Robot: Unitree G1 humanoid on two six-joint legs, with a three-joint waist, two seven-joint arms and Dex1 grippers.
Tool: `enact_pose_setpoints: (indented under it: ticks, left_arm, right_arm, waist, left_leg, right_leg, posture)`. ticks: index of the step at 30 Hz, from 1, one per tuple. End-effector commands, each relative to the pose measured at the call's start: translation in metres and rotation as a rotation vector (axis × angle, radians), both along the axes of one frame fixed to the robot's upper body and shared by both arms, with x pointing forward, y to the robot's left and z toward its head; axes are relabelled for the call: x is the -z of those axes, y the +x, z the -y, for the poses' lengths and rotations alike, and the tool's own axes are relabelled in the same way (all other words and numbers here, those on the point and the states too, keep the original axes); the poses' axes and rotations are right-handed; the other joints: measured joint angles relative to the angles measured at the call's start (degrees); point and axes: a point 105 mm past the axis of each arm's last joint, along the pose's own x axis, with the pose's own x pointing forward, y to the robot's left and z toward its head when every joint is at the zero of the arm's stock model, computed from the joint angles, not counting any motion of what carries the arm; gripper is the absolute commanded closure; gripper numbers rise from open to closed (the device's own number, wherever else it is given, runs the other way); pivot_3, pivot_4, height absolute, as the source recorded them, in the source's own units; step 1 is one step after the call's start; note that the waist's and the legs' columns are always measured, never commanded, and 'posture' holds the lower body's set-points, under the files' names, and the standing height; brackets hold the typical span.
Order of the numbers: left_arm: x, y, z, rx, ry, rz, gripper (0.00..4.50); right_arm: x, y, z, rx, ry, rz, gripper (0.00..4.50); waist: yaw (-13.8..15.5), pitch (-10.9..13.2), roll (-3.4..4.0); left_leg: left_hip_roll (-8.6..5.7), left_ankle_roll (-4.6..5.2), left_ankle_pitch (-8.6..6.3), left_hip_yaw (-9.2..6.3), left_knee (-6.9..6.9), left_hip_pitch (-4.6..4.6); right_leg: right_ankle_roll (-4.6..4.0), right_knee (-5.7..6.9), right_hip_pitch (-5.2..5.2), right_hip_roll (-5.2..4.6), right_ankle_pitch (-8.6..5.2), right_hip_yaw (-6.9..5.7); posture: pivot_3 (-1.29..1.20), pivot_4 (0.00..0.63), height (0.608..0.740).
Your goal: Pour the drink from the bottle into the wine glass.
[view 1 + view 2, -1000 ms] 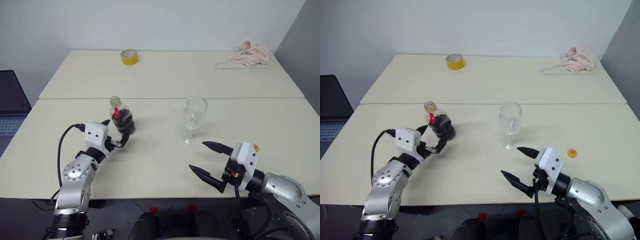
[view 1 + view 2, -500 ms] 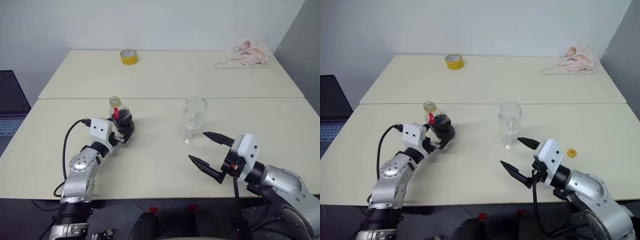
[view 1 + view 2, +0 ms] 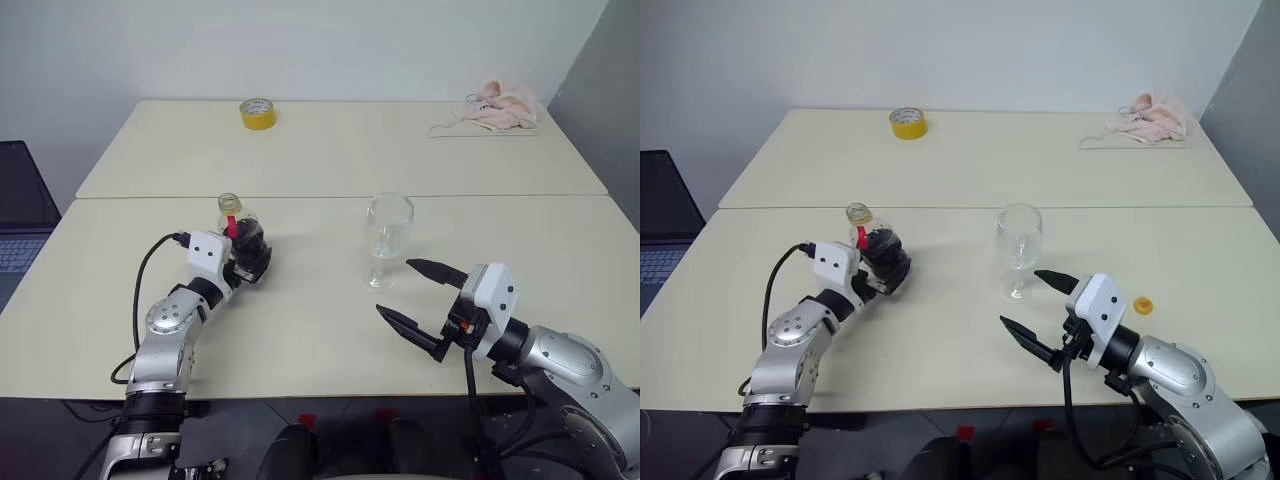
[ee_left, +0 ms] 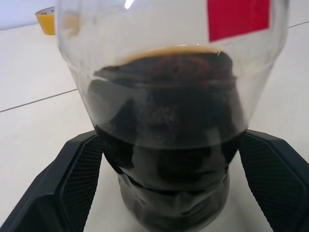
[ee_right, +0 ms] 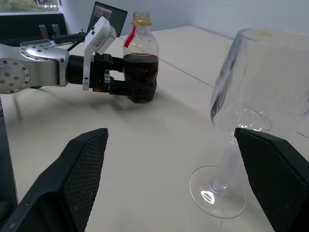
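Bottle [image 3: 240,236] now sits between the spread fingers of our left hand [image 3: 250,262]; a second ago that hand lay short of it, and it has since slid forward so a finger flanks each side of the round body. We cannot tell whether the pads touch the plastic. The bottle stands upright on the bench [image 3: 300,330], uncapped, at about ten o'clock from the wine glass [image 3: 388,238]. Our right hand [image 3: 415,295] has risen a little and hangs spread wide at five o'clock from the glass, empty. The left wrist view adds the drink [image 4: 169,159] filling the lower body, foam at its top line, below a red label [image 4: 238,18]. The right wrist view shows the glass's foot [image 5: 217,192] on the bench, between that hand's fingers. The right eye view catches a yellow cap [image 3: 1143,306] beside the right wrist.
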Motion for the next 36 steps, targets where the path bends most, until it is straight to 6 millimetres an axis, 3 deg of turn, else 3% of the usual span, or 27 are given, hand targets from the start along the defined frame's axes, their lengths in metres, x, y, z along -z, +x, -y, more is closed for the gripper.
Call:
enact_pose_setpoints:
  ticks: [1,8,15,25,36]
  left_arm:
    - [-0.012,0.003,0.001,0.01,0.012,0.048,0.41]
    - [-0.011,0.001,0.002,0.016,0.004,0.049,2.36]
    - [-0.011,0.001,0.001,0.012,-0.019,0.05,3.52]
    - [-0.043,0.01,0.006,-0.002,-0.02,0.089,3.63]
    - [-0.074,0.026,0.045,0.146,0.009,0.065,3.71]
  right_arm:
    - [-0.009,-0.003,-0.004,-0.016,0.01,0.044,0.0]
    - [-0.005,-0.003,-0.003,-0.014,0.007,0.042,0.0]
    - [-0.004,-0.004,-0.003,-0.011,0.009,0.044,0.0]
    - [-0.013,-0.003,0.009,0.019,0.021,0.055,0.0]
    - [-0.031,-0.009,0.018,0.035,0.033,0.066,0.0]
  waist:
    - [0.01,0.0,0.0]
    - [0.03,-0.01,0.0]
    - [0.06,-0.01,0.0]
    - [0.09,0.02,-0.04]
    - [-0.03,0.04,-0.08]
  left_leg:
    - [0.0,0.0,0.0,0.0,0.0,0.0]
    - [0.0,0.0,0.0,0.0,0.01,0.01]
    - [-0.01,0.0,0.0,-0.01,0.02,0.0]
    - [-0.01,0.0,0.0,-0.01,0.04,-0.02]
    - [-0.01,0.0,0.0,-0.01,0.04,-0.05]
  right_leg:
    - [0.0,0.0,0.0,0.0,0.0,0.0]
    - [0.0,0.0,0.0,0.0,0.0,0.0]
    - [0.0,0.01,0.01,0.0,0.0,0.0]
    - [0.0,0.01,0.01,0.0,0.0,-0.01]
    - [0.0,0.02,-0.01,0.01,0.0,-0.01]
  posture:
    - [0.0,0.15,0.74]
    - [0.0,0.15,0.74]
    - [0.0,0.15,0.74]
    - [0.0,0.15,0.74]
    - [0.0,0.15,0.74]
